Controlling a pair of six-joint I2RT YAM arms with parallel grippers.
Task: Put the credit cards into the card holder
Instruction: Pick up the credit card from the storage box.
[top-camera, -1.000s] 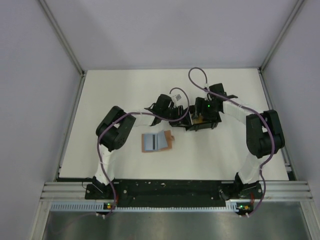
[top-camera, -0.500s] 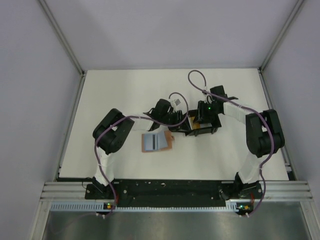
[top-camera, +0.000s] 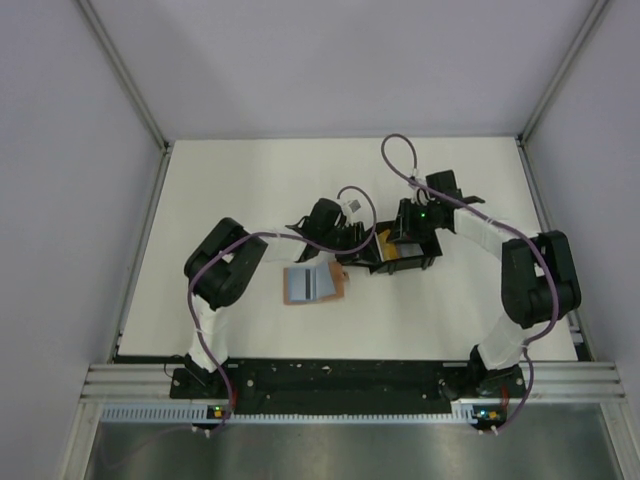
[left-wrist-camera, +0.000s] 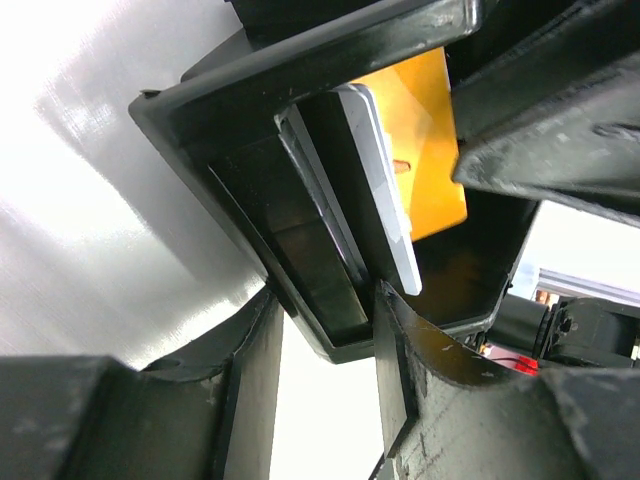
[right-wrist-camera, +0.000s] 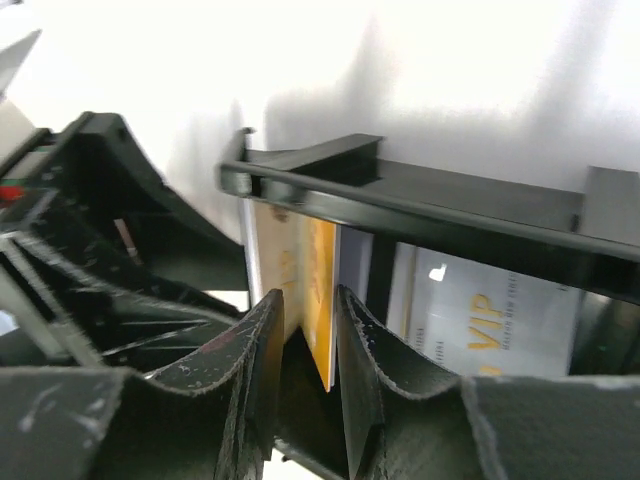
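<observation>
The yellow-orange card (right-wrist-camera: 322, 300) stands on edge inside the black tray (right-wrist-camera: 400, 200), and my right gripper (right-wrist-camera: 310, 295) is shut on it from above. In the top view the right gripper (top-camera: 406, 240) is over the tray (top-camera: 428, 262). A pale light-blue card (right-wrist-camera: 470, 320) marked VIP leans in the tray beside it. My left gripper (left-wrist-camera: 328, 295) is shut on the tray's wall (left-wrist-camera: 330, 310), at the tray's left side (top-camera: 357, 250). Both cards show in the left wrist view, yellow-orange (left-wrist-camera: 430, 150) and pale (left-wrist-camera: 385, 190). The card holder (top-camera: 313, 284) lies open on the table, blue-grey face up, tan edge right.
The white table (top-camera: 250, 190) is fenced by metal rails left and right and by the black base bar at the near edge. Purple cables loop above both arms. The card holder lies just left-front of the tray.
The left gripper and the tray shifted slightly toward the near left. The right arm's elbow swung right and its gripper rose a little.
</observation>
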